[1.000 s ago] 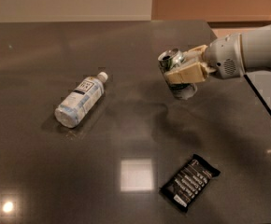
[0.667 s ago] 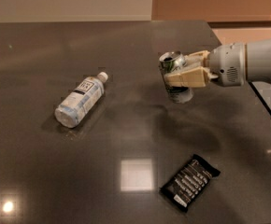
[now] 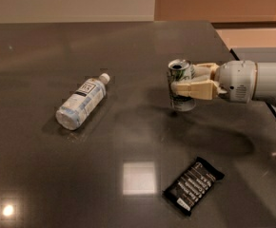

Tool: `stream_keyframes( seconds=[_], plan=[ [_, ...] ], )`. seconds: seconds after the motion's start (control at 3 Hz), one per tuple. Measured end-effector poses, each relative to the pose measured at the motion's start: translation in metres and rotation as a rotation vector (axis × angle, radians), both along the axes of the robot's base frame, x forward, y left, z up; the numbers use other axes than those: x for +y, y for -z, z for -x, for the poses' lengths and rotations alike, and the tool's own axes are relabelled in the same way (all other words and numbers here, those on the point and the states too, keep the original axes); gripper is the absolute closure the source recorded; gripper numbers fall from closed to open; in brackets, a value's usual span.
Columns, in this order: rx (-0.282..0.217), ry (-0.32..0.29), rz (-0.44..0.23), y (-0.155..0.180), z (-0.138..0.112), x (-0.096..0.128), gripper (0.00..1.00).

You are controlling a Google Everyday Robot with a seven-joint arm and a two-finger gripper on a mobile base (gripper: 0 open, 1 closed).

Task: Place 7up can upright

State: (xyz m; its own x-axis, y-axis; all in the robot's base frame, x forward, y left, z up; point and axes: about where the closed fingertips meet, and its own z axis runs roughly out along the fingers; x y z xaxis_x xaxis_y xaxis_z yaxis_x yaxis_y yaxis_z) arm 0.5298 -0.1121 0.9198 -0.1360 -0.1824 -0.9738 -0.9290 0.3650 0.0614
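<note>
The 7up can (image 3: 180,75), silver with green and white markings, stands upright with its pull-tab top up, its base at or just above the dark table (image 3: 81,175). My gripper (image 3: 183,82) reaches in from the right on a white arm. Its beige fingers (image 3: 192,89) are shut around the can's middle.
A clear plastic bottle (image 3: 81,102) with a white cap lies on its side at the left. A black snack packet (image 3: 193,185) lies near the front, right of centre. The table's right edge (image 3: 271,113) runs behind the arm.
The can has turned from tilted to upright in my grip, and has come down toward the table. The arm has swung slightly lower and more level.
</note>
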Motion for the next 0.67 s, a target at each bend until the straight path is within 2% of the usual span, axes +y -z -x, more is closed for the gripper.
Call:
stream_keyframes(
  seconds=[0.33, 0.67],
  plan=[
    [-0.042, -0.009, -0.045, 0.0059, -0.0005, -0.0038, 1.0],
    [-0.068, -0.024, -0.094, 0.0125, -0.0014, -0.0057, 0.79]
  ],
)
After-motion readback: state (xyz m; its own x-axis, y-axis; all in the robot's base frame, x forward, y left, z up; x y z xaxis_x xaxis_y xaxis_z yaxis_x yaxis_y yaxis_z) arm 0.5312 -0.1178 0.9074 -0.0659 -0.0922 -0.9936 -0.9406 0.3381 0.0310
